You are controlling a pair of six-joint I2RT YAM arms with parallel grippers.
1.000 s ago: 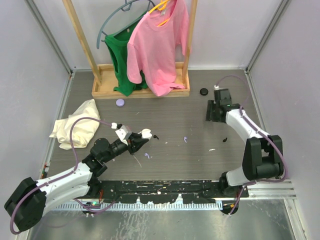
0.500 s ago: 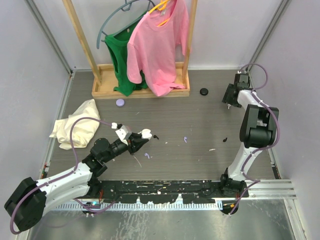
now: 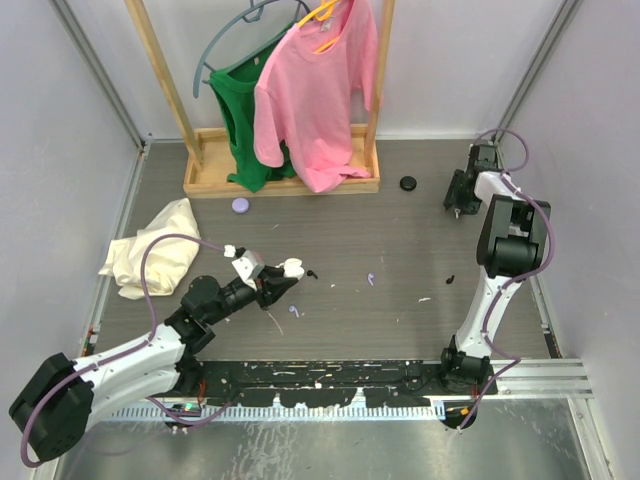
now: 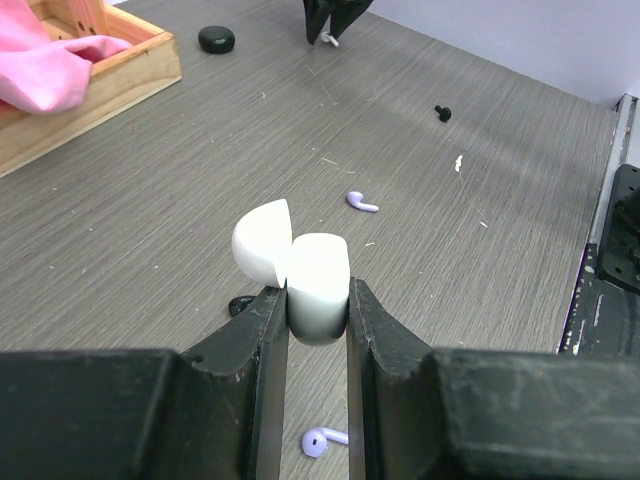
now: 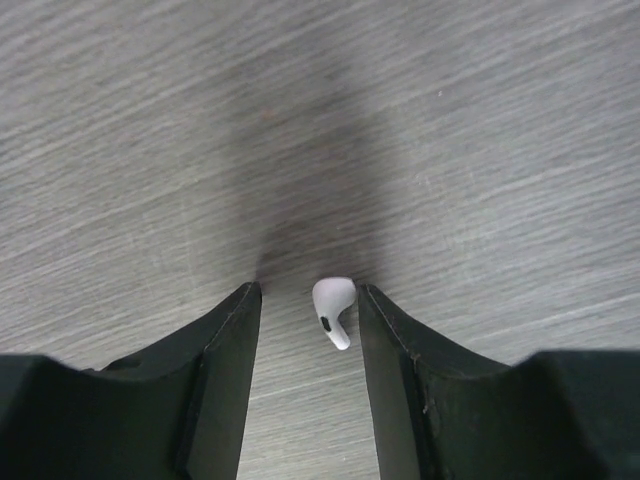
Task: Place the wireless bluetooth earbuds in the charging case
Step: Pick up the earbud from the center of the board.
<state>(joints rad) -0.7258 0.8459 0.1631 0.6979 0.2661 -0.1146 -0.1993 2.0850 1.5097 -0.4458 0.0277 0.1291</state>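
Note:
My left gripper (image 4: 317,300) is shut on a white charging case (image 4: 318,275) with its lid tipped open, held well above the table at mid-left (image 3: 290,268). My right gripper (image 5: 307,295) points down at the far right back (image 3: 458,203). Its jaws are open around a white earbud (image 5: 333,308) that lies on the table against the right finger, with a gap to the left one. Loose on the table lie two lilac earbuds (image 4: 362,203) (image 4: 322,440) and two black ones (image 4: 441,112) (image 4: 240,305).
A black case (image 3: 408,184) and a lilac case (image 3: 240,205) lie near the wooden rack (image 3: 280,185), which holds a green shirt and a pink one. A cream cloth (image 3: 150,255) lies at the left. White paint flecks (image 3: 424,299) dot the table.
My right arm has swung from the mid-right to the far back right corner, and its jaws have narrowed around the white earbud. The left arm and the case have not moved.

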